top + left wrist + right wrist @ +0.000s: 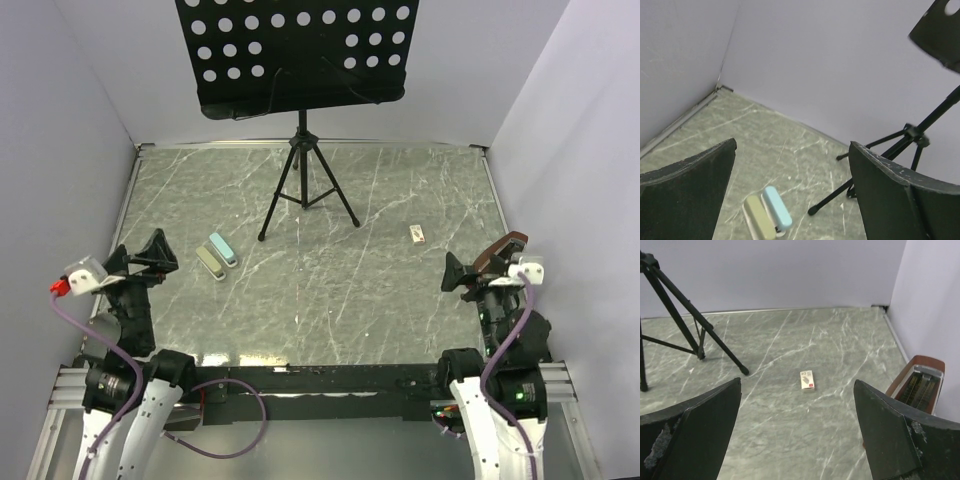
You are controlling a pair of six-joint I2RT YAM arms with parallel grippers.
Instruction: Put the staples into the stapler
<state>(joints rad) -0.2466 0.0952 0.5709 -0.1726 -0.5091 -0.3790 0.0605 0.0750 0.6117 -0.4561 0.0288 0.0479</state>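
The staples' small white-and-tan box point(417, 233) lies flat on the marble table right of centre; in the right wrist view the box point(807, 380) sits ahead of my right gripper point(797, 382), which is open and empty. A reddish-brown stapler point(502, 247) rests close beside that gripper point(449, 271), and the stapler's point(920, 383) top shows a metal channel. On the left, a light blue stapler point(223, 249) and an olive stapler point(209, 262) lie side by side. My left gripper point(163, 252) hangs open just left of them, with both showing low between its fingers point(880, 185).
A black music stand on a tripod point(302, 180) stands at the back centre, one foot point(812, 210) near the blue stapler point(777, 207). White walls close in the table point(330, 300) on the left, back and right.
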